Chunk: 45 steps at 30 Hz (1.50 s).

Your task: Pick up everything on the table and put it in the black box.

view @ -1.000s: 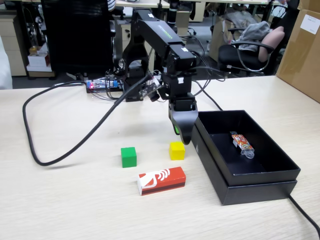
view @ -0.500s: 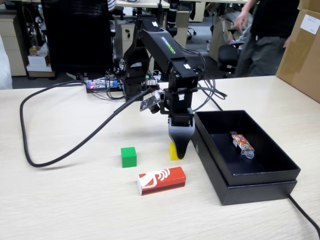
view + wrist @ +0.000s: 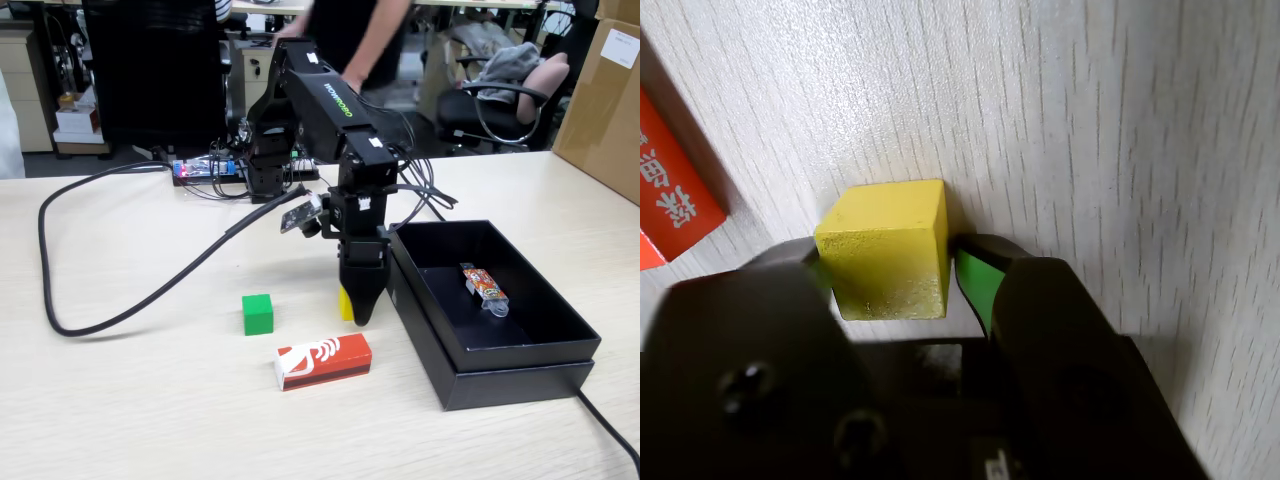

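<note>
The tool (image 3: 890, 275) is down at the table (image 3: 130, 400), its jaws narrowly spread around the yellow cube (image 3: 887, 248). In the wrist view one jaw sits on either side of the cube, with a thin gap on the green-padded side, so it is not clamped. The green cube (image 3: 257, 313) and the red-and-white carton (image 3: 322, 361) lie close by. The black box (image 3: 520, 350) stands just beside the tool.
</note>
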{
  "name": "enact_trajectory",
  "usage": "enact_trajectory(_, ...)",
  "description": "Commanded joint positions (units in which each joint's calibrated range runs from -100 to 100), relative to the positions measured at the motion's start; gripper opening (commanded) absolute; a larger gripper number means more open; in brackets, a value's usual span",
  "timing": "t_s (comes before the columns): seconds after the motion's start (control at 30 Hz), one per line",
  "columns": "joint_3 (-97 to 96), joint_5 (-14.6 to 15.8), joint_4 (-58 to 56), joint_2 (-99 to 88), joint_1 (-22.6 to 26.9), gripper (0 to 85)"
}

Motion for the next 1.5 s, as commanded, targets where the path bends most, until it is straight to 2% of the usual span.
enact_trajectory(0.0,3.2,0.39,-0.41,-0.34,0.05,11.3)
enact_trajectory(0.23,1.65,0.0,-0.41,-5.39,-0.34,10.4)
enact_trajectory(0.5,-0.97,-1.86,-4.99,-30.98,0.15,10.4)
enact_trajectory(0.63,0.57,-2.39,-7.06,-41.65,3.27,10.4)
enact_trajectory(0.8,5.46,-1.81,-9.57,-45.43,8.64,10.5)
enact_trajectory(0.87,8.36,-1.03,-9.57,-40.04,11.43,10.5)
enact_trajectory(0.97,11.63,-0.83,-9.48,-32.35,11.72,10.5)
enact_trajectory(1.27,20.51,-1.17,-9.48,-13.31,10.6,10.5)
enact_trajectory(1.47,20.78,-1.61,-9.39,-10.21,9.47,10.6)
